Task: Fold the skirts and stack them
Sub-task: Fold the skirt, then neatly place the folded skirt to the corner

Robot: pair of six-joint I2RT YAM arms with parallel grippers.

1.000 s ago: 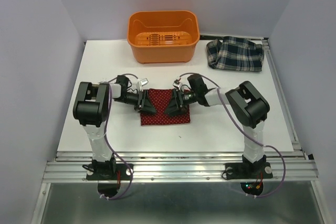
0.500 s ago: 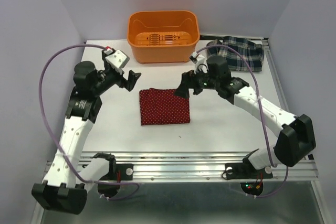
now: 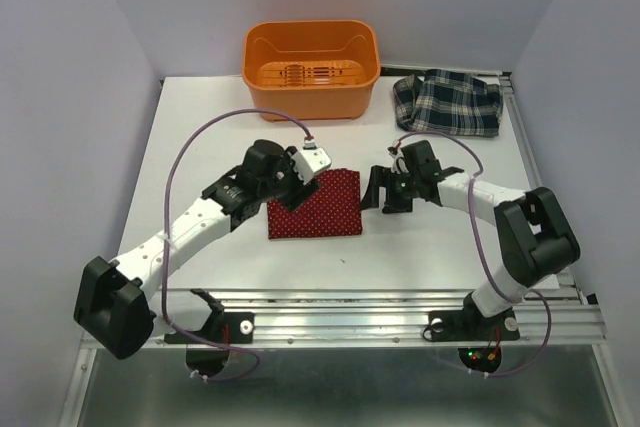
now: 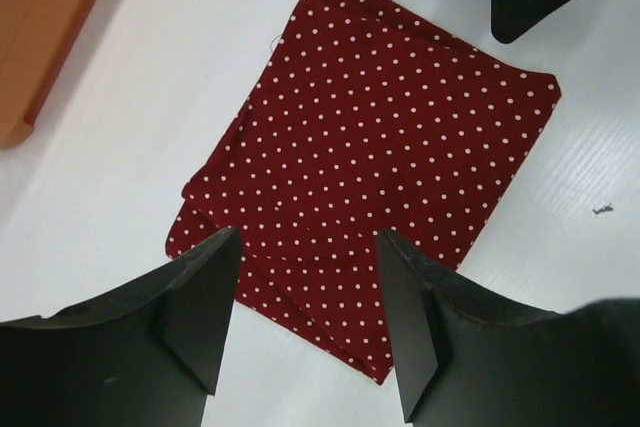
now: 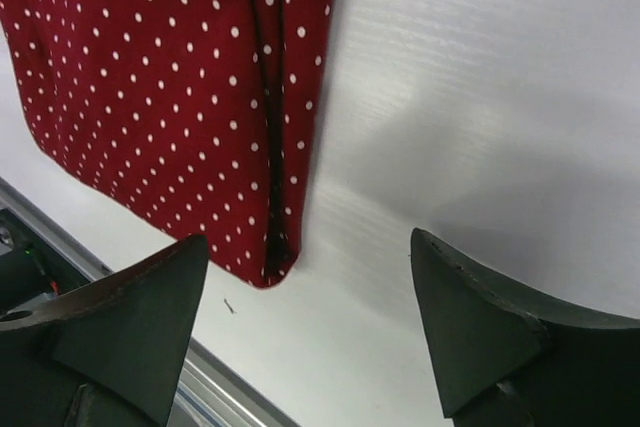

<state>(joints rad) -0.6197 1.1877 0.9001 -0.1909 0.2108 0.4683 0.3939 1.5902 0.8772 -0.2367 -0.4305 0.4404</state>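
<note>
White counter [image 3: 420, 247] — red dotted skirt [image 3: 315, 209] folded flat | left fingers [image 4: 200, 317] wide, empty, over it | right fingers [image 5: 130, 317] wide beside it | plaid skirt [image 3: 447, 105] roughly folded, far right

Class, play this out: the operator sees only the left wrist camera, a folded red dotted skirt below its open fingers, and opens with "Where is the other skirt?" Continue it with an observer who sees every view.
Observer: The dark plaid cloth skirt lies at the white table's far right corner, right of the orange plastic bin.
Operator: Folded yet?
Observer: Yes, it is roughly folded.
Operator: And the right gripper?
Observer: The right gripper is open, empty, at the dark red dotted skirt's right edge.
</note>
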